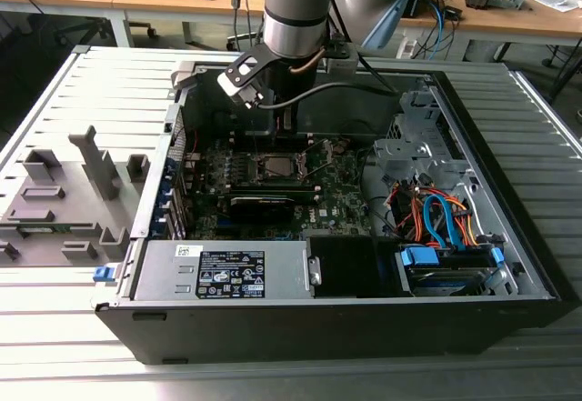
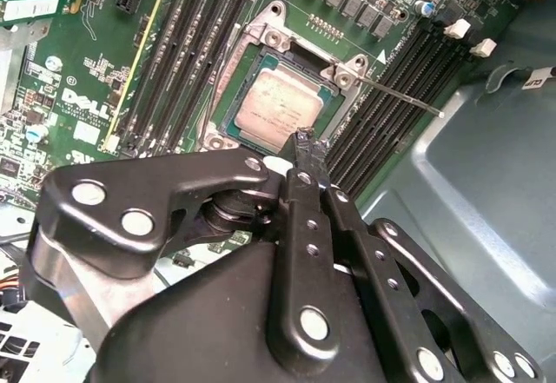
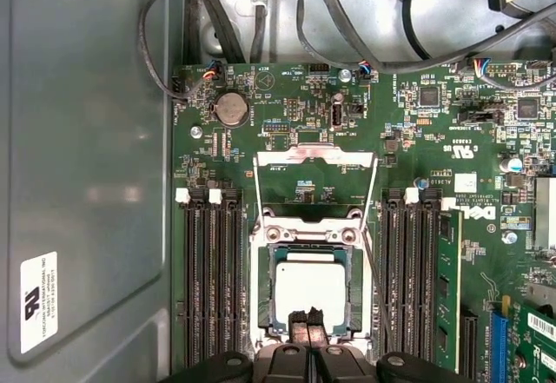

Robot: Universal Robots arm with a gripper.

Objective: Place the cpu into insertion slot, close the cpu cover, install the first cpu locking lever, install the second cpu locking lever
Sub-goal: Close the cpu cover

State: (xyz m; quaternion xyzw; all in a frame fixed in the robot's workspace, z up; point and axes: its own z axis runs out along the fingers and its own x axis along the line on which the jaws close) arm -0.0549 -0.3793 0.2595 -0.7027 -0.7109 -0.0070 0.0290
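Note:
The cpu [image 3: 310, 287] lies flat in the insertion slot [image 3: 261, 292], silvery face up, also seen in the second wrist view as the cpu [image 2: 282, 109] inside the slot's metal rim [image 2: 228, 79]. The cpu cover [image 3: 314, 155] stands hinged open beyond the socket. A thin locking lever [image 2: 404, 96] juts out free from one socket corner. My gripper [image 2: 309, 146] hovers shut and holding nothing just above the cpu's near edge; its fingertips [image 3: 300, 318] sit pressed together. In the exterior view the gripper [image 1: 282, 130] hangs inside the computer case over the socket [image 1: 273, 167].
Black memory slots [image 3: 208, 270] flank the socket on both sides. A long black card [image 1: 262, 203] lies near the socket. Coloured cables and a drive bay [image 1: 441, 228] sit at the exterior view's right, a grey fixture [image 1: 64, 196] at its left. Case walls [image 1: 346, 101] enclose the board.

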